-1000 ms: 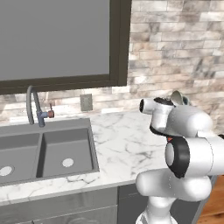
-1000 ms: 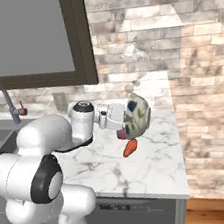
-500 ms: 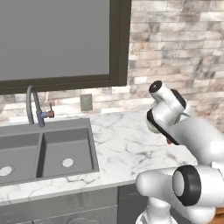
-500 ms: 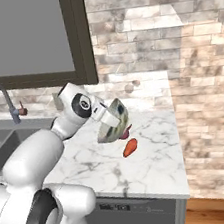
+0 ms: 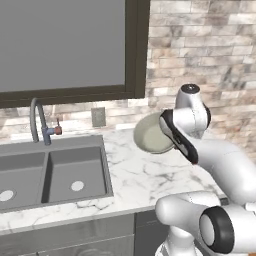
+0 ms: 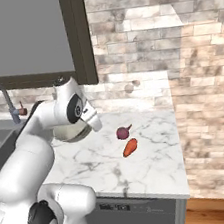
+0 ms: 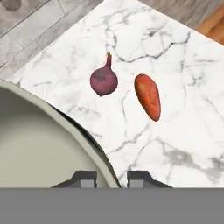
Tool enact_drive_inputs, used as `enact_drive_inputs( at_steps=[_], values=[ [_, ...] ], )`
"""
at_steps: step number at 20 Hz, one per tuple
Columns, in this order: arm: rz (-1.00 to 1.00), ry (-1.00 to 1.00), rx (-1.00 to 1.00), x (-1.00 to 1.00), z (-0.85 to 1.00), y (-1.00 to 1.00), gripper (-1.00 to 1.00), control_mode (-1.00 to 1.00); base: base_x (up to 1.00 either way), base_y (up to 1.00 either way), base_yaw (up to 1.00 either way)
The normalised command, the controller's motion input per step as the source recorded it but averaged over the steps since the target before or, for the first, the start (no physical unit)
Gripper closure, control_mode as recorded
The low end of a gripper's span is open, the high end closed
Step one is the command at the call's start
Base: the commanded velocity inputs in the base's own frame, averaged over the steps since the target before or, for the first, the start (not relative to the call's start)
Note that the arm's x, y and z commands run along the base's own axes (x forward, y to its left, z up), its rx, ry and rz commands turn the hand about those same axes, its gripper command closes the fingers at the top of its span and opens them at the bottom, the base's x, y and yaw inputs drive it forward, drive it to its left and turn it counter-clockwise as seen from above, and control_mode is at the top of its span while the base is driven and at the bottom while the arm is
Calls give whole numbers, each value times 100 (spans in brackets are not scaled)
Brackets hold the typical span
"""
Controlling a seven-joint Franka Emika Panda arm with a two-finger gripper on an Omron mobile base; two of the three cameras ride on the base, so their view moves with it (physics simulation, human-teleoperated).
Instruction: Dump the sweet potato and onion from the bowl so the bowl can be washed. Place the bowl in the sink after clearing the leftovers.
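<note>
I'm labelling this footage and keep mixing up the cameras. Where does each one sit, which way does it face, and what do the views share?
Left base view: behind-left of the arm, facing the sink and bowl; arm rises lower right.
Right base view: behind-right, facing the onion and sweet potato on the counter; arm rises lower left.
Hand view: on the hand, looking down at both vegetables; gripper fingertips straddle the bowl's rim.
Shared: the bowl is in all three views, the vegetables in two.

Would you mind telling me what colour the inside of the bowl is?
Pale beige-cream; the bowl shows its inside best in the left base view.
</note>
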Motion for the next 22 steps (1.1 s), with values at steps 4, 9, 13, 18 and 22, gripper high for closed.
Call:
enact_drive_inputs(
  at_steps=[4,9,13,18,22],
  values=[
    [14,9,66,6,-13,83,100,-100,0,0,0],
    [9,1,34,4,-15,75,100,-100,0,0,0],
    [0,2,-10,19,-30,100,100,-100,0,0,0],
    [0,15,-16,19,-17,99,100,-100,0,0,0],
    [0,15,0,13,-13,78,100,-100,0,0,0]
  ],
)
